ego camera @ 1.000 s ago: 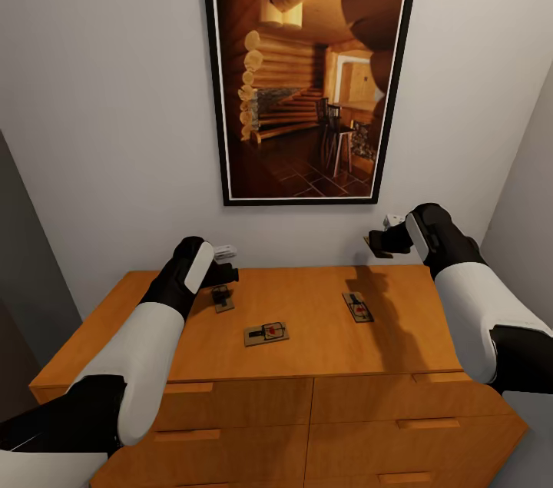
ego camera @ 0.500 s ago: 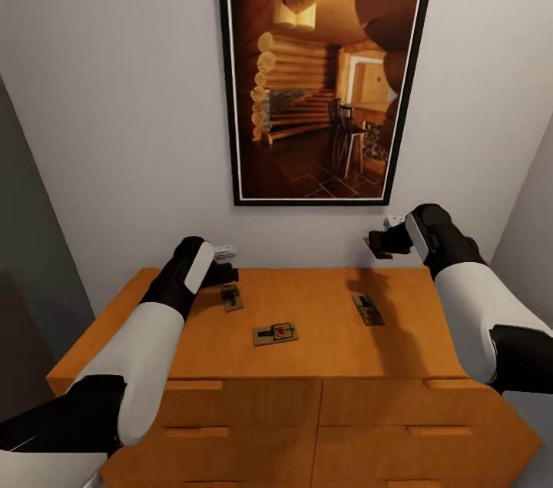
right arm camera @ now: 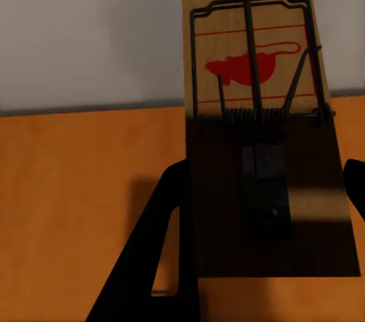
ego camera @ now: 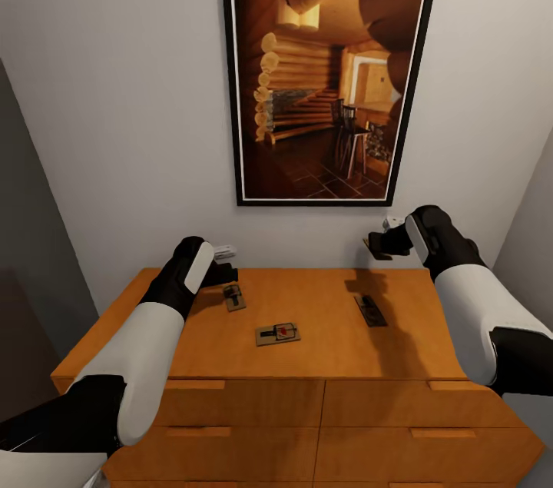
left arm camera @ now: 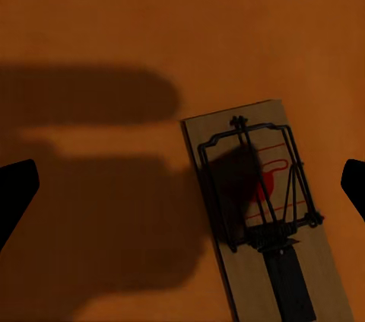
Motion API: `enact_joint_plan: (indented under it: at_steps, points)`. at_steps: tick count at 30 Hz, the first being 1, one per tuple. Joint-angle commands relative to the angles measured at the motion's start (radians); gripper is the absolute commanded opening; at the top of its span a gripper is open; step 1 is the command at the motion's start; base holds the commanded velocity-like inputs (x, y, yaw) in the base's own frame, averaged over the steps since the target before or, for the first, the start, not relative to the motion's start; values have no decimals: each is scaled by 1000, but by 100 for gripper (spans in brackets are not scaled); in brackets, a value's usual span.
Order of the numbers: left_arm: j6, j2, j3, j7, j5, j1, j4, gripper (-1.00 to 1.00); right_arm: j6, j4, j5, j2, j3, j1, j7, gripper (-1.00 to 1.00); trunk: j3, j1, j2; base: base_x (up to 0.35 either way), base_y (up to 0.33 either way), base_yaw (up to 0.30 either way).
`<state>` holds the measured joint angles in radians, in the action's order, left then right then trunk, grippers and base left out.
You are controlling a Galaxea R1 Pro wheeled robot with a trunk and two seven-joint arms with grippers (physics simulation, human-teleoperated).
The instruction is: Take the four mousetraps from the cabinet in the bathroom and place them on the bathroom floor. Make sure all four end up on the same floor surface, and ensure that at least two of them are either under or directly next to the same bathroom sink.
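1. The wall fills the upper head view and carries a tall framed picture of a log-cabin interior at 12 o'clock.
2. The cabinet stands against the wall at 6 o'clock. Its orange-brown top carries three mousetraps lying flat, and drawer fronts show below.
3. The left arm reaches in from 7 o'clock; the right arm reaches in from 4 o'clock.
4. The left gripper hovers above the top's rear left area. Its jaws are spread wide and hold nothing; the left wrist view shows one dark fingertip at each edge.
5. The right gripper is raised above the top, at 3 o'clock. Its jaws are clamped on the held mousetrap, which stands clear of the cabinet surface.
6. The left mousetrap lies just beside the left gripper, nearer the front.
7. The middle mousetrap lies near the top's centre.
8. The right mousetrap lies in the right arm's shadow.
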<state>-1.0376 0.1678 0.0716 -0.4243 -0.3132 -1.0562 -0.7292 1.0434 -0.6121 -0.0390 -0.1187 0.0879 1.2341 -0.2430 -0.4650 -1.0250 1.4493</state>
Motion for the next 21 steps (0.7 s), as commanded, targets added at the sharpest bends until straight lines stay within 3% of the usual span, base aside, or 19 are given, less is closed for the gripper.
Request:
enact_joint_plan:
  at_steps: [1, 6, 12, 14, 18, 21]
  points:
    - [-2, 1, 4, -10, -10, -1, -1, 100, 4, -1, -4, 0, 3, 0, -5, -100, -1, 0, 1, 0, 0, 0]
    - [-1, 0, 4, -10, -10, -1, -1, 100, 4, -9, -2, -5, 2, -4, -11, -100, -1, 0, 1, 0, 0, 0]
    - [0, 0, 4, -10, -10, -1, -1, 100, 4, -65, -1, -48, -4, -50, -67, -100, -1, 0, 1, 0, 0, 0]
    - [0, -1, 4, -10, -10, -1, -1, 100, 4, -112, -1, -62, -27, -76, -90, -100, -1, 0, 1, 0, 0, 0]
    - [0, -1, 4, -10, -10, -1, -1, 100, 4, -202, 6, -103, -114, -126, -119, -100, -1, 0, 1, 0, 0, 0]
    - [0, 0, 4, -10, -10, -1, -1, 100, 4, -223, 10, -116, -139, -139, -139, -100, -1, 0, 1, 0, 0, 0]
